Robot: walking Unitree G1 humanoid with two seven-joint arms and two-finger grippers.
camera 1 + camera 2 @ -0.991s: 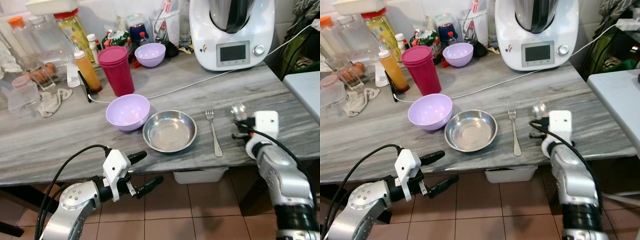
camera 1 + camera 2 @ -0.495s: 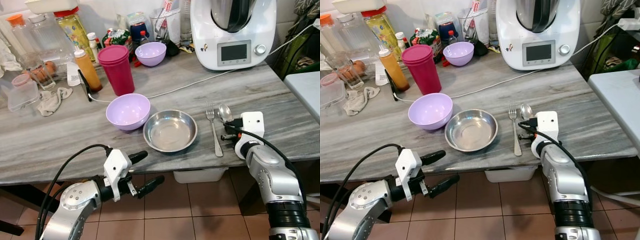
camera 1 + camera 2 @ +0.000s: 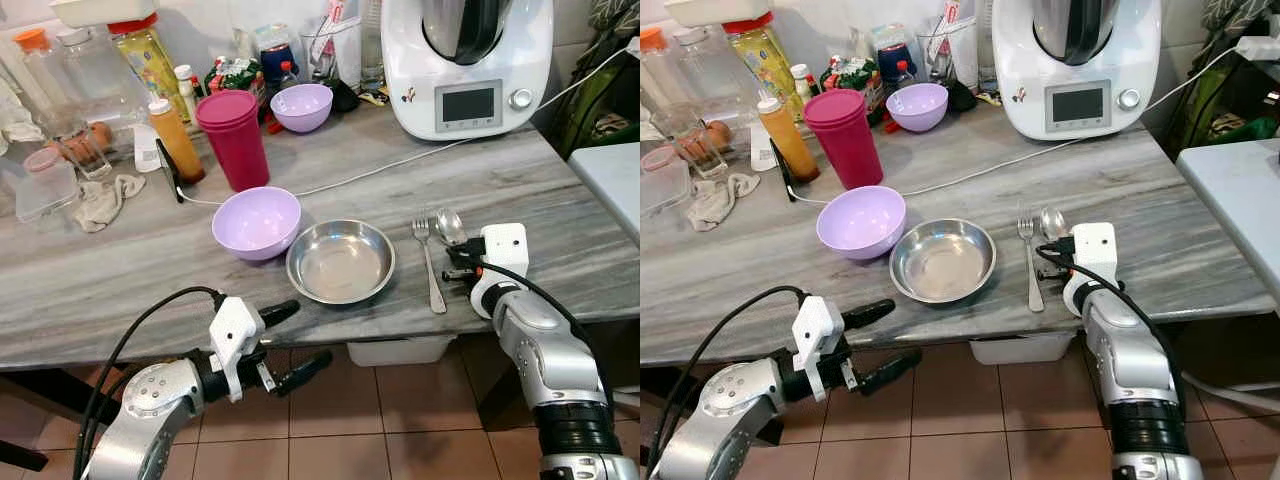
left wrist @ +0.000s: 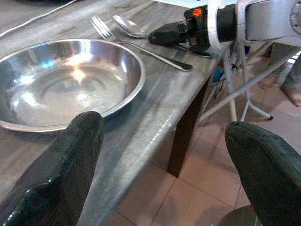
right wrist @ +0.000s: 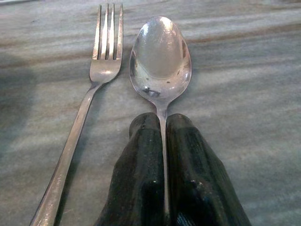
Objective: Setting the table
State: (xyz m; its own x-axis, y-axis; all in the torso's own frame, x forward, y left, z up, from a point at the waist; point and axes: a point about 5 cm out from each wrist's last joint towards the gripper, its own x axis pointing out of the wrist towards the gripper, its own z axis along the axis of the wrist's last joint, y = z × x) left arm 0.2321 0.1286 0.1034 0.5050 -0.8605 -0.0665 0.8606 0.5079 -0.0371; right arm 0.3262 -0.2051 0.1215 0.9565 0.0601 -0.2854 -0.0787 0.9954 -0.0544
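The left claw hangs just off the counter edge, spread wide, holding nothing. Right of the steel bowl and fork, the right claw pinches the spoon, its handle hidden between the fingers.

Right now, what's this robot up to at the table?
It is setting the table. Its right pincer is shut on a spoon, held low over the grey tabletop beside a fork that lies right of a steel bowl; whether the spoon touches the top is unclear. A purple bowl sits on the steel bowl's other side. The left pincer hangs open just off the table edge, holding nothing.
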